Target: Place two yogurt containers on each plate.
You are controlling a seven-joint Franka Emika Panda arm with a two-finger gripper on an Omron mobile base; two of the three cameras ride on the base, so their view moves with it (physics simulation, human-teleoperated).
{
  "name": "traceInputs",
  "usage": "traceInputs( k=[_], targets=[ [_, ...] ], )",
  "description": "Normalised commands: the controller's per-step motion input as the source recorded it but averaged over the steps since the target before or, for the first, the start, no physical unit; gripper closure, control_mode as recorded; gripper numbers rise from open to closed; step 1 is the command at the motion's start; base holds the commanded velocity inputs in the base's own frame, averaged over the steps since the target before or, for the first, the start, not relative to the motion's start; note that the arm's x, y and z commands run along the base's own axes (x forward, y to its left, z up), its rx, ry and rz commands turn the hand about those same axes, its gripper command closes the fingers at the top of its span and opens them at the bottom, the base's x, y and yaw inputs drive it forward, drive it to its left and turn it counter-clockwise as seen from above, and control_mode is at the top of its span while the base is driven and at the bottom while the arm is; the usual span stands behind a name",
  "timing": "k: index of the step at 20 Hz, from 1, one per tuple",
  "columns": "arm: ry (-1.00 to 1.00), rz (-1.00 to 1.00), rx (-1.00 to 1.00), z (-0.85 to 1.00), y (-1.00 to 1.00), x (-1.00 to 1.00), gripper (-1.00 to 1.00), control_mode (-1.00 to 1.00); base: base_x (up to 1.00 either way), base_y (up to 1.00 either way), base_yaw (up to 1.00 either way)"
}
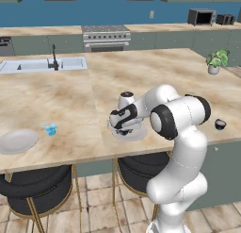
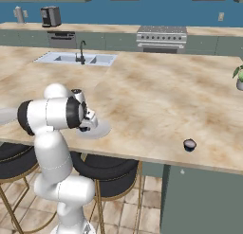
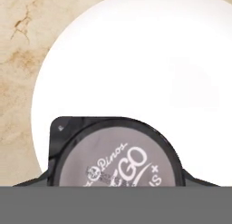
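Here, directly beneath my hand, a dark yogurt cup (image 3: 117, 155) with a grey printed lid sits over the near plate (image 3: 149, 73), a plain pale round dish. The cup fills the lower middle of the hand view, close against my gripper (image 1: 123, 128), and dark finger tips show at either side of it. My jaws stand partly apart around the cup; I cannot tell whether they are actually pressing on it.

In the left base view, my white arm bends down over this plate (image 1: 136, 134) near the counter's front edge. A second plate (image 1: 18, 140) lies well off to the left, with nothing on it, and a light blue cup (image 1: 51, 128) stands just beside it on the counter. Another dark cup (image 1: 220, 124) sits well to the right of the arm; it also shows in the right base view (image 2: 190, 144).

The surface is a wide marbled beige counter (image 1: 141, 76) with a sink (image 1: 42, 64) set into it and a potted plant (image 1: 216, 61) at the far right. Round dark stools (image 1: 35, 185) stand below the front edge. Behind, a blue wall backs a stove (image 1: 106, 37) and a microwave (image 1: 201, 17).
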Motion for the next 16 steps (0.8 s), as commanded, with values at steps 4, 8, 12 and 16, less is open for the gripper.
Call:
traceInputs(
  k=[4,8,12,16],
  targets=[
    [0.0,0.0,0.0,0.0,0.0,0.0,-1.0,-1.0,0.0,0.0,0.0],
    [0.0,0.0,0.0,0.19,0.0,0.0,-1.0,-1.0,0.0,0.0,0.0],
    [0.0,0.0,0.0,0.47,-0.03,0.0,-1.0,-1.0,0.0,0.0,0.0],
    [0.02,-0.01,0.0,0.56,-0.44,-0.04,-1.0,-1.0,0.0,0.0,0.0]
  ],
)
